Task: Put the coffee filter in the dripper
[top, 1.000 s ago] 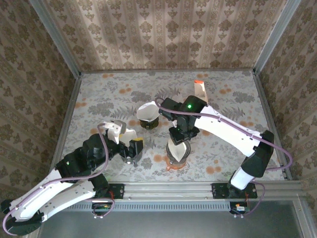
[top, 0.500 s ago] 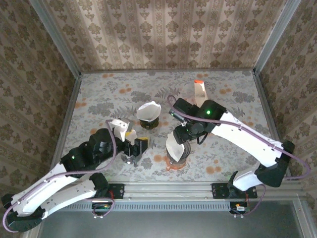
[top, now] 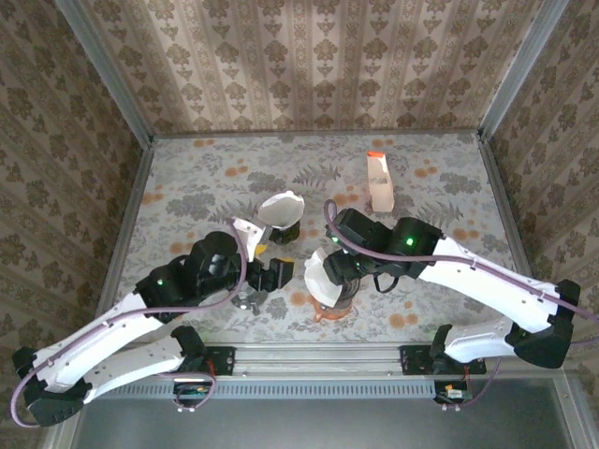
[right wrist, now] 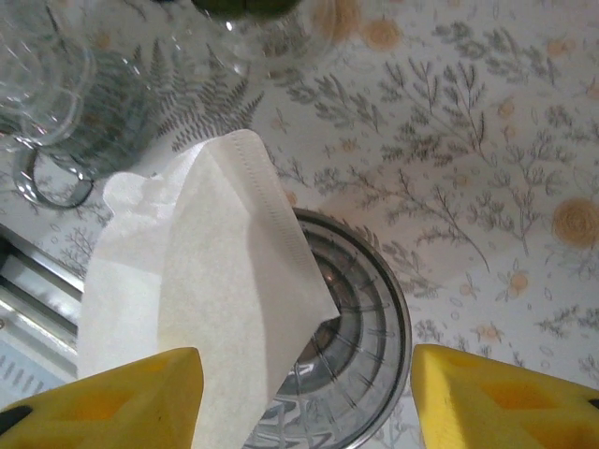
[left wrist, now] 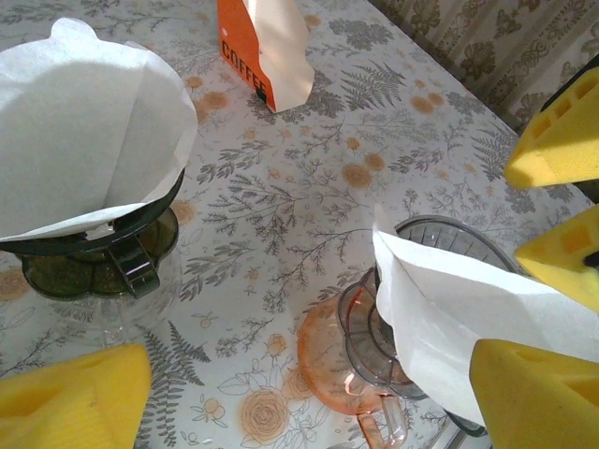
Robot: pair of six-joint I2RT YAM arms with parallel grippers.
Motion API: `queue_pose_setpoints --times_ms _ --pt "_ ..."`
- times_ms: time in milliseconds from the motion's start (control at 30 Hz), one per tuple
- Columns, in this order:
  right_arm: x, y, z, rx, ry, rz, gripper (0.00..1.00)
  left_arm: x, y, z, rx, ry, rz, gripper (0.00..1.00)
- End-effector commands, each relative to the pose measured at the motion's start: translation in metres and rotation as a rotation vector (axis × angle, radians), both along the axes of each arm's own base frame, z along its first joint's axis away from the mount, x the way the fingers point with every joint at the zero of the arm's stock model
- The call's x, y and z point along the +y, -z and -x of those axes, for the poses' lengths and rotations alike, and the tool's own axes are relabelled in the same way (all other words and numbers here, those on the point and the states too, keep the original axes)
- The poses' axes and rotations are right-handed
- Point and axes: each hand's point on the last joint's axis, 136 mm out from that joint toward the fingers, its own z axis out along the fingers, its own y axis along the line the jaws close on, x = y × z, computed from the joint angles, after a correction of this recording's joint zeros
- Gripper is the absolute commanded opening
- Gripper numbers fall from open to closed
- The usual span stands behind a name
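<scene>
Top view: my left gripper (top: 267, 273) sits just left of the dripper (top: 329, 307) and my right gripper (top: 342, 273) hangs over it. The filter (top: 318, 273) stands tilted in the dripper.

Left wrist: my left gripper (left wrist: 301, 400) is spread wide and holds nothing. The filter (left wrist: 449, 304) leans in the dripper (left wrist: 360, 341), folded, one edge sticking up past the rim.

Right wrist: my right gripper (right wrist: 304, 404) is only partly open and grips nothing. The filter (right wrist: 211, 309) lies against the left rim of the dripper (right wrist: 370, 355).
</scene>
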Motion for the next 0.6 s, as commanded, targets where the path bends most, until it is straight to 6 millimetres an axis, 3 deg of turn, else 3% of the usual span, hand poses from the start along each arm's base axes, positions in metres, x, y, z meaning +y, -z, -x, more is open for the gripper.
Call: queue_pose_setpoints --times_ms 0,267,433,567 --pt "0.002 -0.019 -0.009 -0.115 0.017 -0.063 0.62 -0.005 -0.026 -0.001 -0.024 0.003 0.077 0.92" --pt "0.012 -0.017 -0.005 -0.144 -0.027 -0.109 0.64 -0.008 -0.029 -0.002 -0.030 0.004 0.095 0.97" --pt "0.030 -0.016 0.006 -0.172 -0.113 -0.060 0.66 -0.008 -0.027 -0.002 -0.024 0.005 0.088 0.97" --pt "0.029 -0.011 0.005 -0.179 -0.107 0.003 0.65 -0.009 -0.025 -0.002 -0.015 0.007 0.088 0.97"
